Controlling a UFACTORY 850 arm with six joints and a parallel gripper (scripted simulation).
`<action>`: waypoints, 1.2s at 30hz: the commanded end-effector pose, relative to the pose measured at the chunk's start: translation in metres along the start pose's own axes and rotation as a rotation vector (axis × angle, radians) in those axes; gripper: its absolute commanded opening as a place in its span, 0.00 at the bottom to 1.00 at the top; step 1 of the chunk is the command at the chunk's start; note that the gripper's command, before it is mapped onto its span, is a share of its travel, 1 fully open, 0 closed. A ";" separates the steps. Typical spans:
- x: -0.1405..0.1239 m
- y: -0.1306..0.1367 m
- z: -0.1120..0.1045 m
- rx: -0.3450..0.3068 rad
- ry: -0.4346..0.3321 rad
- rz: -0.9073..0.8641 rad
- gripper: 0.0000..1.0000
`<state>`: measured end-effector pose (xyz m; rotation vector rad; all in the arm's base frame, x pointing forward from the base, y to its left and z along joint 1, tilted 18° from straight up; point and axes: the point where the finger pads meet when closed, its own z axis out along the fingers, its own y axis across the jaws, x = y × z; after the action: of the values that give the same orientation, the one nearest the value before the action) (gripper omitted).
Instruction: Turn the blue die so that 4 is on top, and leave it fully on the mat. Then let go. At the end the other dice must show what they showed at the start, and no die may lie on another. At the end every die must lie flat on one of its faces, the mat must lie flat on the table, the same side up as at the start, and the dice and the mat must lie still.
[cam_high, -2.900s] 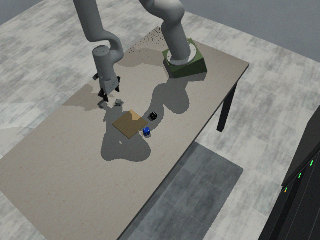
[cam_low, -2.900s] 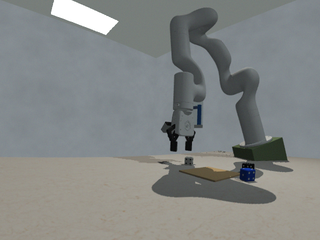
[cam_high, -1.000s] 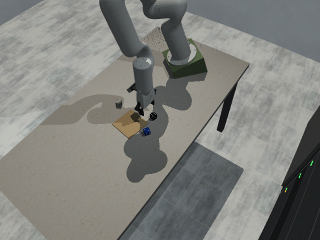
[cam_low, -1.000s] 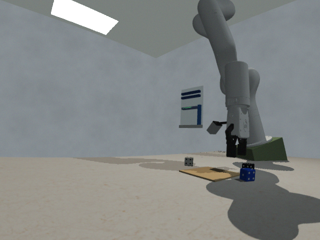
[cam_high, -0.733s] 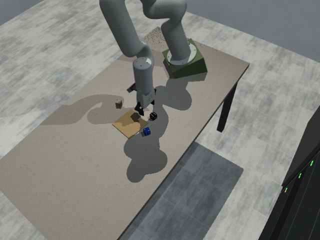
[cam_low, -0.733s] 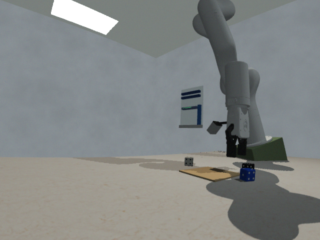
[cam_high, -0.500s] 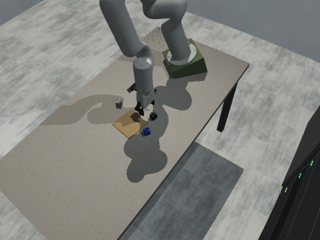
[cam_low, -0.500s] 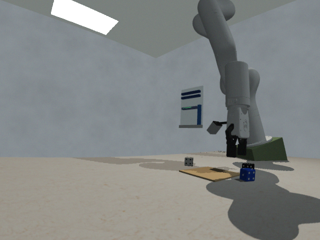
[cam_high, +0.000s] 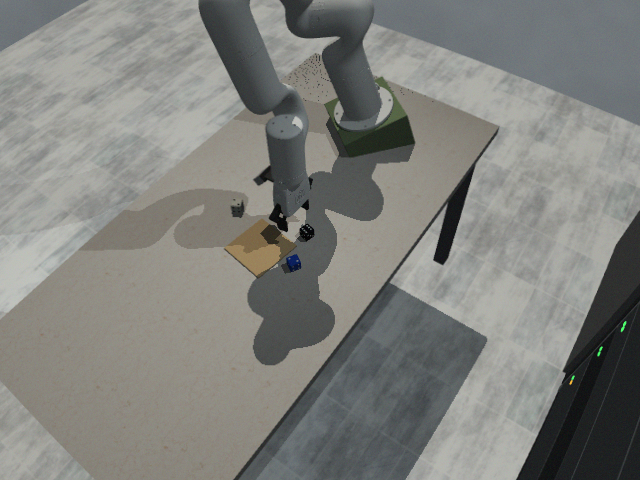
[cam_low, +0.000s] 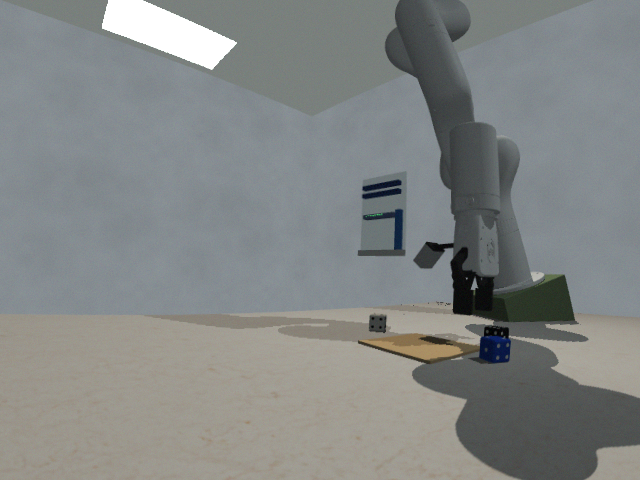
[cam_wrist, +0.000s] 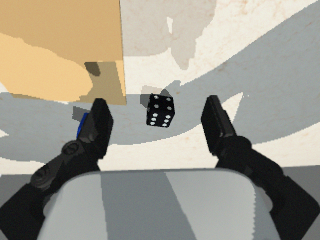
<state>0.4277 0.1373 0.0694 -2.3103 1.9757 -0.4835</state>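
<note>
The blue die (cam_high: 294, 262) lies on the table just off the mat's right edge, touching or nearly touching it. It also shows in the exterior view (cam_low: 494, 349); in the wrist view only a blue sliver (cam_wrist: 80, 124) peeks out behind the left finger. The tan mat (cam_high: 260, 246) (cam_low: 421, 345) (cam_wrist: 60, 50) lies flat on the table. My gripper (cam_high: 280, 217) (cam_low: 469, 298) is open and empty. It hangs above the table by the mat's far corner (cam_wrist: 159, 125).
A black die (cam_high: 306, 231) (cam_low: 496, 331) lies on the table beside the mat, beyond the blue die, and below my open fingers in the wrist view (cam_wrist: 160, 110). A grey die (cam_high: 236, 207) sits on the table to the left (cam_low: 377, 322). The green arm base (cam_high: 369, 124) stands behind.
</note>
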 end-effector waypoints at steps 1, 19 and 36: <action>0.000 -0.001 0.000 0.001 0.000 0.000 1.00; -0.018 -0.058 0.000 0.001 0.000 0.000 1.00; -0.032 -0.101 0.000 0.001 0.000 0.000 1.00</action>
<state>0.5180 0.1854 0.0878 -2.3017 1.9687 -0.4917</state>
